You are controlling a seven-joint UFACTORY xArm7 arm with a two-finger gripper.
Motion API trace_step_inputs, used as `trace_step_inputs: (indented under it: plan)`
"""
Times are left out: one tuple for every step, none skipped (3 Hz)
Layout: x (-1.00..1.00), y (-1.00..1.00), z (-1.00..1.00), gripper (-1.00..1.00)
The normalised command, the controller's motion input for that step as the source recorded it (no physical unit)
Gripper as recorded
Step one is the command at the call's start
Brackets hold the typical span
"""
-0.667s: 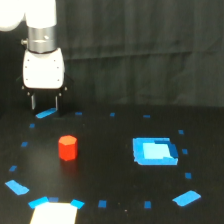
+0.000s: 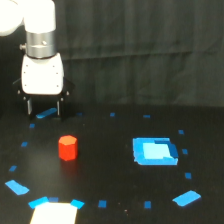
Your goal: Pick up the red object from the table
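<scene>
The red object [image 2: 67, 147] is a small red-orange faceted block standing upright on the black table [image 2: 110, 170], left of centre. My gripper [image 2: 44, 109] hangs from the white arm at the upper left, behind the block and a little to the exterior view's left of it. Its two dark fingers point down, spread apart, with nothing between them. The fingertips are near the table surface, well clear of the block.
A flat blue square piece [image 2: 154, 151] lies to the exterior view's right of the block. Small blue tape marks ring the area. A larger blue patch [image 2: 17, 187] lies at the left, another [image 2: 186, 198] at the lower right. A white sheet [image 2: 54, 213] sits at the bottom edge.
The arm and gripper have shifted slightly toward the exterior view's left. The red block has not moved.
</scene>
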Motion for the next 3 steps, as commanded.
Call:
trace_step_inputs:
  plan:
    - [0.19, -1.0, -0.54, 0.42]
    - [1.0, -1.0, -0.38, 0.97]
    - [1.0, -0.4, -1.0, 0.19]
